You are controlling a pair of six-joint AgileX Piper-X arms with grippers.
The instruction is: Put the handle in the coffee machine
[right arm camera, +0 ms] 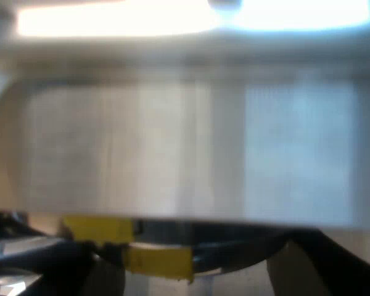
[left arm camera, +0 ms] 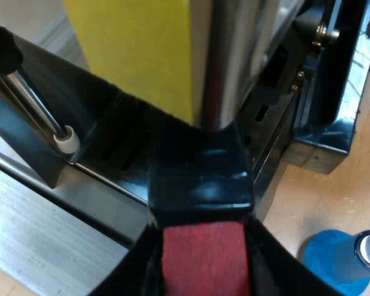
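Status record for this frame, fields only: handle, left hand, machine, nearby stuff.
machine: black and metal espresso machine, close ahead
handle: dark handle with a red end, pointing at the machine's front
grasp: left hand shut on the red end
locked in: cannot tell
nearby: metal steam wand with a white tip; blue tamper with a metal end on wooden table

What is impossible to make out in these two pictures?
Left wrist view: the machine's front edge and yellow sheet cover the holder's metal head, so locking into the machine cannot be judged.
Left wrist view: the blue tamper is cut by the edge.
Right wrist view: blur leaves the pale surface unidentified.
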